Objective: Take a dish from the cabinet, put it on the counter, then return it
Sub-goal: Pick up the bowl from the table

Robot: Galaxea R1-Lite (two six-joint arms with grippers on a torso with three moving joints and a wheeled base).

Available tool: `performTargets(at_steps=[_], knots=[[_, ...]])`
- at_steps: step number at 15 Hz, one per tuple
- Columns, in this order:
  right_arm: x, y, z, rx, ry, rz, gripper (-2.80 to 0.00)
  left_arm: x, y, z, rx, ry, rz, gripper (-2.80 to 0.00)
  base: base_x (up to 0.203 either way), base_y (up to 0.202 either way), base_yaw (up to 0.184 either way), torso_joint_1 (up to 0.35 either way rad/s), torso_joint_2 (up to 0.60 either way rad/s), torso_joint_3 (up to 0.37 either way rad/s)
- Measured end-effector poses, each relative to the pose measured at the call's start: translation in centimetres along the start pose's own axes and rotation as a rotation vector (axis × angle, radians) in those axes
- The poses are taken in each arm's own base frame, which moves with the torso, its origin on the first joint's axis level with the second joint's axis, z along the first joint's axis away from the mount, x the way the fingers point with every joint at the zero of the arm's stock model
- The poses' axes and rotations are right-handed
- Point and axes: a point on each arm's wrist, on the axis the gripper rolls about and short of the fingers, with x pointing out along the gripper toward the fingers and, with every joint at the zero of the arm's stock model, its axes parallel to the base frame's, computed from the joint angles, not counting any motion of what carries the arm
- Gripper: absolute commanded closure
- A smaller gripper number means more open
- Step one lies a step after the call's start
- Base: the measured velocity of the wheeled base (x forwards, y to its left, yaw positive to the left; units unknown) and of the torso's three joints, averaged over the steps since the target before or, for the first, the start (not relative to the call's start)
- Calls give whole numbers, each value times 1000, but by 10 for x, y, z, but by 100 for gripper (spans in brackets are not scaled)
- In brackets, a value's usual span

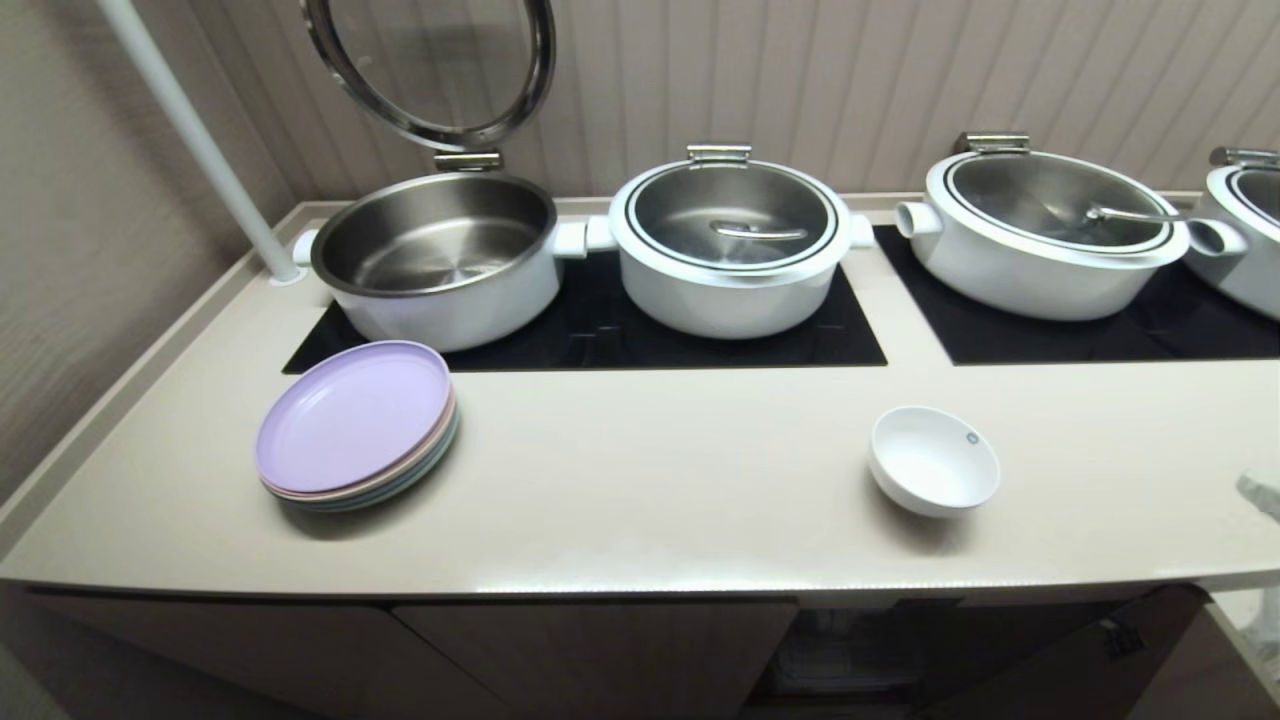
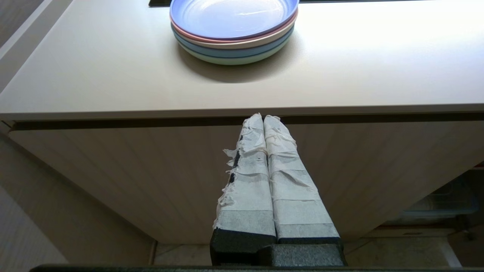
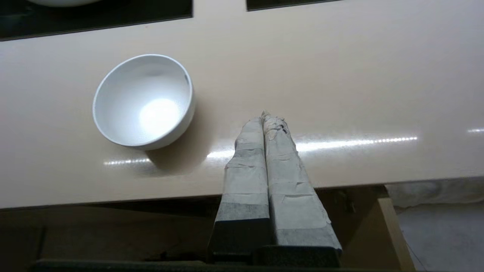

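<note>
The dish (image 1: 934, 460), a small white bowl, stands upright and alone on the beige counter (image 1: 650, 480) near its front edge. In the right wrist view the dish (image 3: 143, 102) is off to one side of my right gripper (image 3: 266, 115). That gripper is shut and empty, apart from the dish, its tips over the counter's front edge. Under the counter the cabinet (image 1: 600, 650) has an open door (image 1: 1080, 660) on the right, its inside dark. My left gripper (image 2: 263, 117) is shut and empty, parked low before a closed cabinet door (image 2: 113, 170).
A stack of pastel plates (image 1: 355, 425) with a purple one on top sits at the counter's left front. Several white pots (image 1: 730, 245) stand on black cooktop panels (image 1: 600, 340) at the back; the leftmost pot (image 1: 440, 255) has its lid raised. A white pole (image 1: 200, 140) rises at the back left.
</note>
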Motion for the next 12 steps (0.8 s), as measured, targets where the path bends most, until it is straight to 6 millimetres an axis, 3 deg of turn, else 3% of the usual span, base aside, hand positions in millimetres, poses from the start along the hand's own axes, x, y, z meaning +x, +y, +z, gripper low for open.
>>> performTargets(at_steps=[7,12], knots=[[76,-9,31,24,161,91,0,0,0,0,0,0,0,0,0,0,0,0,0,0],[105,-10,37,81,328,216,0,0,0,0,1,0,0,0,0,0,0,0,0,0]])
